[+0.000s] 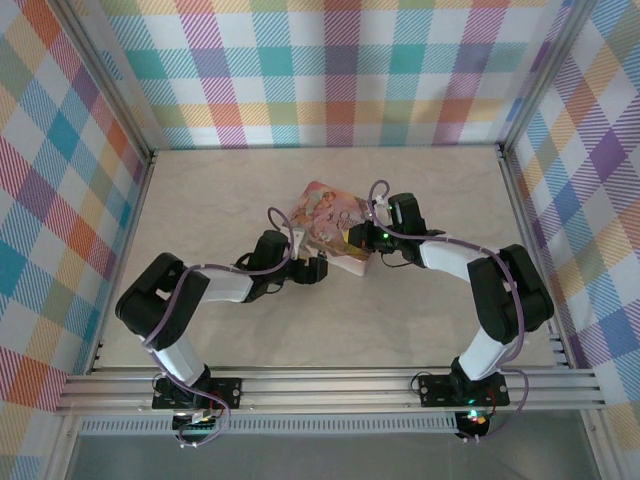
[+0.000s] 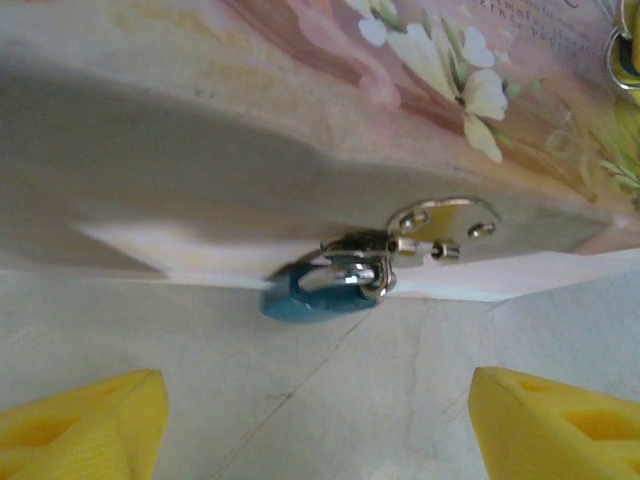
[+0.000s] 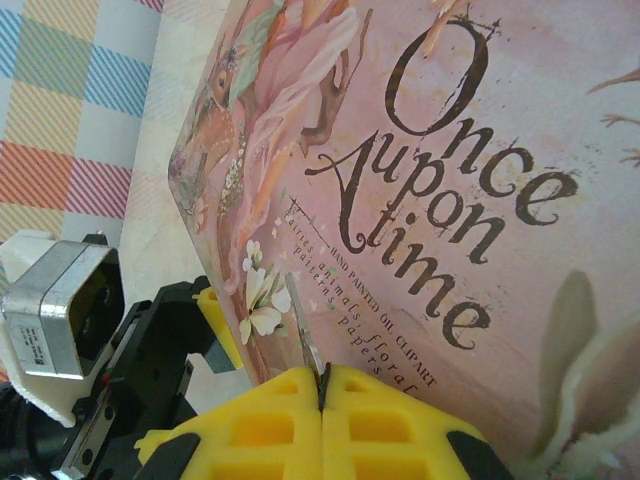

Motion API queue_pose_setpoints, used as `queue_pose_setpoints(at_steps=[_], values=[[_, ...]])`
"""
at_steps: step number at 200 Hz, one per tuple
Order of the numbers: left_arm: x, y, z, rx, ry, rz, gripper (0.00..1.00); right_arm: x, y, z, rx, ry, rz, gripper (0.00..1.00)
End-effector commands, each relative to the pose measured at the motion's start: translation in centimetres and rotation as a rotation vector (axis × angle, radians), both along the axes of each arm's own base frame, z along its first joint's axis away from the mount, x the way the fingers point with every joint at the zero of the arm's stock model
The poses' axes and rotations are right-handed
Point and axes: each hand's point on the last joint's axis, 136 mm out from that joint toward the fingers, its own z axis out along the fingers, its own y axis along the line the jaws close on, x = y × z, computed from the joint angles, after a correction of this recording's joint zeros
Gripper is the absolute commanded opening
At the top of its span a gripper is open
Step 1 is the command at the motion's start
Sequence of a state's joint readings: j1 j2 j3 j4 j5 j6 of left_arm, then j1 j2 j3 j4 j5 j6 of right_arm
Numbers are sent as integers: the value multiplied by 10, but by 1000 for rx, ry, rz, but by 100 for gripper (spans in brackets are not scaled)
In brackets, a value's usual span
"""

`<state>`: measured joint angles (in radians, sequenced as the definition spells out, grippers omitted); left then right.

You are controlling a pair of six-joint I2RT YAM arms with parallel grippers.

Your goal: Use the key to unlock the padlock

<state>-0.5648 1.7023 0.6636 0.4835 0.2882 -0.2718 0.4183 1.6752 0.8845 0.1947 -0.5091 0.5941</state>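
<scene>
- Right end effector [image 3: 322, 405]: fingers pressed together w/ the key [image 3: 304, 336] pinched between the tips. Only a thin sliver sticks out, over the lid of the tin [image 3: 480, 180]. The grip area is tiny, so any side load during insertion could twist the key or pop it out.
- Left end effector [image 2: 320, 425]: wide open and holding nothing. Its yellow fingertips [image 2: 85, 425] sit either side of the padlock [image 2: 312, 297], well apart from it.
- The padlock hangs from the hasp [image 2: 440, 222] on the tin's front wall, teal body low, close to the surface [image 2: 420, 350]. Can't tell if it touches.
- Can't tell which way the keyhole faces, so you risk stabbing the key at the wrong face.
- The lock looks free to swing on the hasp. If you push the key in w/o the left closing on the body first, it'll prob. pivot away & the key will skid off.
- Closing the left too far fwd could catch the hasp or shove the tin, which would move the target under the right arm.
- In the top view both arms crowd the same corner of the tin. Their approach paths overlap, so a finger-to-finger collision is a real risk. Move one arm at a time.
</scene>
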Motion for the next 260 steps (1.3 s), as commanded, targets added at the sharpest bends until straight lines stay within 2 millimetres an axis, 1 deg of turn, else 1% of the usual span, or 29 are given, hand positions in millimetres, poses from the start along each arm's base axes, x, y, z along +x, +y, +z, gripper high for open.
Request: queue_pose_setpoints(at_steps=[1, 34, 69, 138, 217, 260], values=[[16, -9, 13, -23, -80, -30, 78, -23, -7, -31, -65, 131, 6, 1], [20, -16, 9, -37, -74, -48, 75, -23, -7, -31, -67, 128, 8, 1], [23, -17, 6, -28, -82, -50, 72, -24, -7, -31, -65, 130, 9, 1], [24, -22, 3, -39, -73, -65, 61, -24, -6, -30, -59, 126, 13, 1], [23, -27, 3, -42, -78, -72, 47, -24, -6, -29, -57, 127, 11, 1], [22, -29, 7, -45, -85, -75, 42, -24, -5, -28, -50, 126, 12, 1]])
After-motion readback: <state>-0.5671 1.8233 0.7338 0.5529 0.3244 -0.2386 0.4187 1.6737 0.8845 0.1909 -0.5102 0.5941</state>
